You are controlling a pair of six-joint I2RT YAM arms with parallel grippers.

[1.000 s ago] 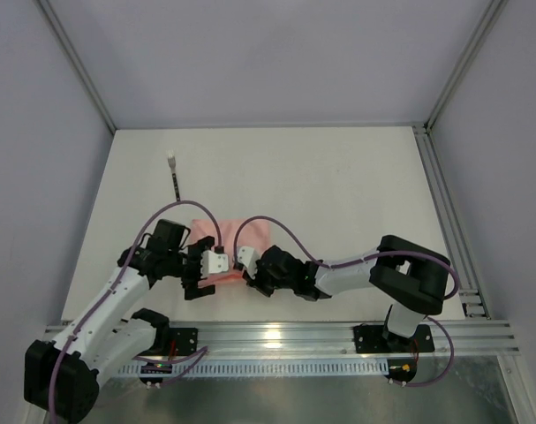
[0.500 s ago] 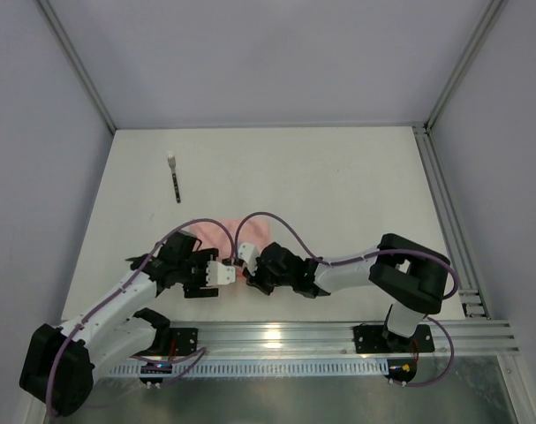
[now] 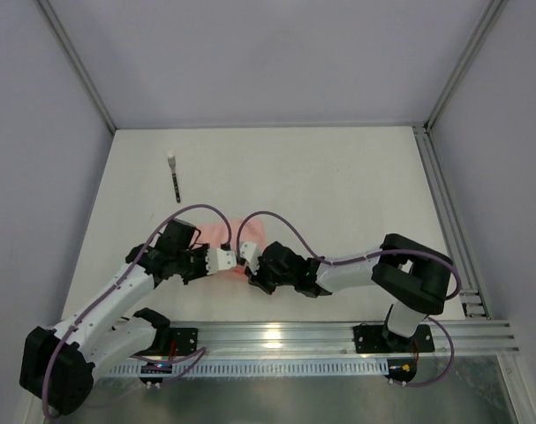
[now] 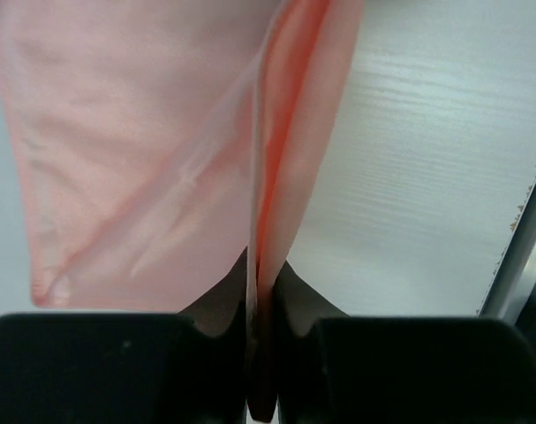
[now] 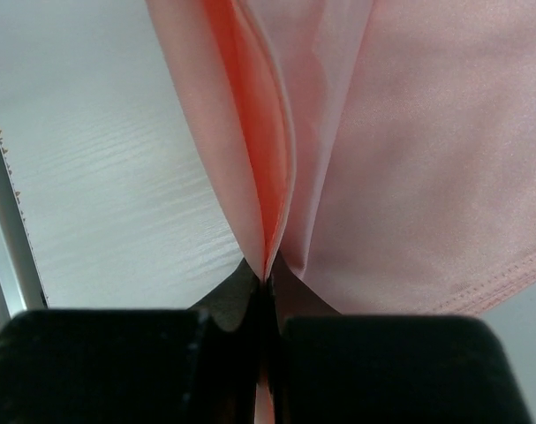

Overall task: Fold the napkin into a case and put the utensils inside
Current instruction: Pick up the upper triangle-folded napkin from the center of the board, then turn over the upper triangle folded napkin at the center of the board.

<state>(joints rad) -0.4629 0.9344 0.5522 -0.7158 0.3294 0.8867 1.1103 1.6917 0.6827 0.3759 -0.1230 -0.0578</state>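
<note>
The salmon-pink napkin (image 3: 235,231) lies on the table between my two grippers, which hide most of it from above. My left gripper (image 3: 230,261) is shut on a raised fold at the napkin's near edge; in the left wrist view the napkin (image 4: 153,132) runs up from the pinch (image 4: 263,296). Facing it, my right gripper (image 3: 244,261) is shut on the same edge, with the napkin (image 5: 418,150) pinched at its tips (image 5: 268,276). One black utensil (image 3: 175,181) with a white end lies far left. No case is in view.
An aluminium rail (image 3: 338,336) runs along the near table edge, and another rail (image 3: 444,212) runs down the right side. Grey walls close in the left, far and right sides. Purple cables loop over both wrists.
My left gripper swung up to the napkin's near edge, next to the right gripper, and shut on a fold of it. The right gripper kept its pinch and stayed in place.
</note>
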